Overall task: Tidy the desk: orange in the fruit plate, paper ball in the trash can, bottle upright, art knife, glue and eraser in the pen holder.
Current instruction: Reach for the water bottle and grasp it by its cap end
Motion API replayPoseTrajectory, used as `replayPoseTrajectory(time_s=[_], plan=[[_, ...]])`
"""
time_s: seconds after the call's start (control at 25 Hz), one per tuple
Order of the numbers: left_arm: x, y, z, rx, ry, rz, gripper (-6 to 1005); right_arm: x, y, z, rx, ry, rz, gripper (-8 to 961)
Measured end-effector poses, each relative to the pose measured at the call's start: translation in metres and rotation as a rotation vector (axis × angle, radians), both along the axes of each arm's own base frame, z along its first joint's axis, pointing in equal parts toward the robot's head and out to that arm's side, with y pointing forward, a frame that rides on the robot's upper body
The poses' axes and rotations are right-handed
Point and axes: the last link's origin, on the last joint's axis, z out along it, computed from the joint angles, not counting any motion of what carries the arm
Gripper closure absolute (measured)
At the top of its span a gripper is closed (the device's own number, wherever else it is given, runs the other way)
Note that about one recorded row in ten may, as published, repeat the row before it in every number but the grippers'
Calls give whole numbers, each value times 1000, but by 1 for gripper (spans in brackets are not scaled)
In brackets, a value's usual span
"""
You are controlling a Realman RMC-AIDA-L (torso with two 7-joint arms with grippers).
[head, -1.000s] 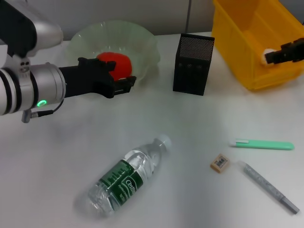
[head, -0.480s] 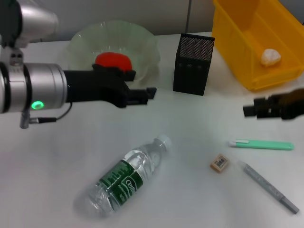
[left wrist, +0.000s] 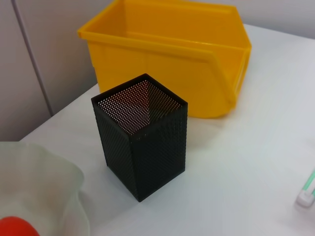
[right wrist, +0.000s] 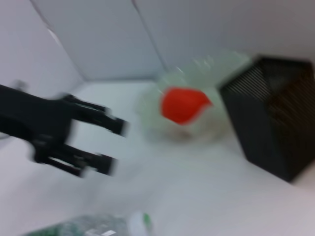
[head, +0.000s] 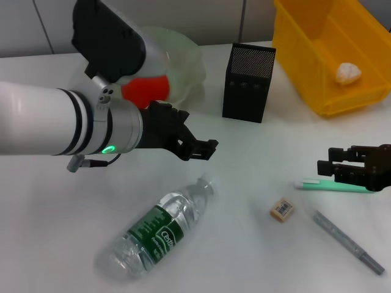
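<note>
1. Left gripper [head: 204, 148] reaches out slanting downward from its white and silver arm, hovering above the white desk [head: 55, 207] between the pale green glass fruit plate [head: 186, 58] and the cap of the clear plastic bottle with a green label [head: 160, 233]; its jaws stand open and hold nothing.
2. Right gripper [head: 333, 166] hangs low near the desk's right edge, just above the cap end of the mint-green art knife [head: 339, 186]; its jaws are parted and empty.
3. Orange-red fruit [head: 145, 88] sits in the fruit plate, partly hidden behind the left arm.
4. White crumpled paper ball [head: 346, 72] lies inside the yellow plastic bin [head: 305, 67].
5. Bottle lies on its side, cap pointing toward the left gripper.
6. Small tan eraser [head: 281, 209] and the grey glue stick [head: 348, 241] lie near the knife; the black mesh pen holder [head: 248, 82] stands upright between plate and bin, seen empty from the left wrist view.
7. Open desk surrounds the bottle.
8. Since half a second ago, the left gripper has moved almost level toward the bottle, and the right gripper has moved down to the knife.
</note>
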Motion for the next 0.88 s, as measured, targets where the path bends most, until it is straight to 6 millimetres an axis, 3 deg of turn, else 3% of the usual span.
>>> replayPoseTrajectory(time_s=[0.28, 0.88], plan=[[5, 0, -2, -24, 21, 9, 219, -5, -19, 0, 46, 104, 158, 422], [13, -11, -9, -115, 72, 33, 225, 17, -41, 10, 105, 99, 107, 423]])
